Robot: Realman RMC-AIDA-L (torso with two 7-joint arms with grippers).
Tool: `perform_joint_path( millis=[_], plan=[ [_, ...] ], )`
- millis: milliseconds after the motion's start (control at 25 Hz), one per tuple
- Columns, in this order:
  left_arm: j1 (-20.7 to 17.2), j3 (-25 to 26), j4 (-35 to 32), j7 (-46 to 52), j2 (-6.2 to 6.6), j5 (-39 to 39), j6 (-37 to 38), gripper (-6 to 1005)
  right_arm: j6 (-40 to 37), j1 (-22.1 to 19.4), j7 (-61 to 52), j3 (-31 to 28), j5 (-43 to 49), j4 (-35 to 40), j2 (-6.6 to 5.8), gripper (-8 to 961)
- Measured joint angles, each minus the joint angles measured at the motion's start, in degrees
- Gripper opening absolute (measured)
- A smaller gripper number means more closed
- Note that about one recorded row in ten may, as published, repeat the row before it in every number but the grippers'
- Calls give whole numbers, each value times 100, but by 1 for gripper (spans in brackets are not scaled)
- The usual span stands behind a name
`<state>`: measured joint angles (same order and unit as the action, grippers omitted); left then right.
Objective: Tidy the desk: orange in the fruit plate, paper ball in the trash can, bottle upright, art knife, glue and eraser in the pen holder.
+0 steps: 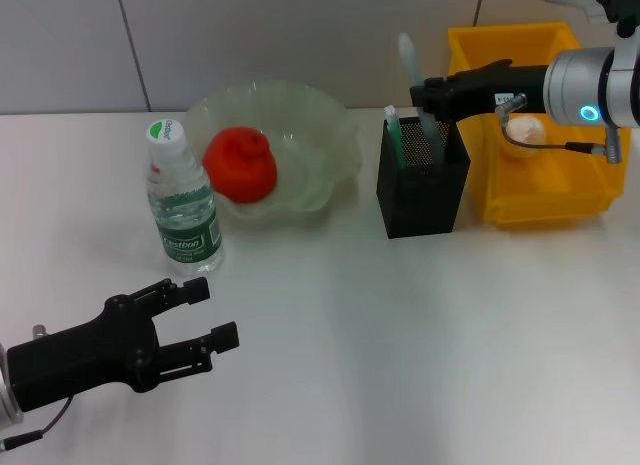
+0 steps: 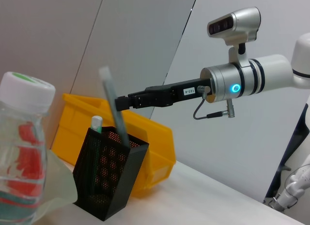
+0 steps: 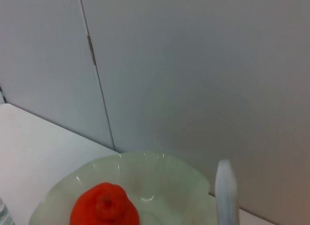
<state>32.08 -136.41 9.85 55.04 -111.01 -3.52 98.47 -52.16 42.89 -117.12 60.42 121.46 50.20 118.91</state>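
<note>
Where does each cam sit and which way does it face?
Head: high on the body, looking down at the desk; shows the left gripper, fingers open, low over the near desk, and the right gripper holding the glue above the pen holder.
Left wrist: low near the bottle, facing the pen holder, trash can and right gripper.
Right wrist: facing the wall, fruit plate and orange; no fingers show.
Shared: all three show the glue.
</note>
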Motion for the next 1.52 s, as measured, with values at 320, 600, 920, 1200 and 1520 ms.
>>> perform_joint_path(
  millis=[320,600,920,1200,1520],
  plan=[
    [-16,0,0,-10,4,1,23,861,-7,-3,-10,-4,-6,-19,0,244],
    [-36,0,0,-12,12,1,53,861,-71,-48,-11,-5,-79,16,6,541],
    [-35,-10,-1,-12,11,1,134,861,-332,-338,386,-74,-1128,185,8,794],
    [-7,-63,0,-51,95,-36,550,861,-2948,-1200,2169,-146,-3398,1,-93,791],
    [95,-479,-21,-81,34,-50,629,861,-4367,-1293,3547,-194,-2680,-1445,-354,790]
  ],
)
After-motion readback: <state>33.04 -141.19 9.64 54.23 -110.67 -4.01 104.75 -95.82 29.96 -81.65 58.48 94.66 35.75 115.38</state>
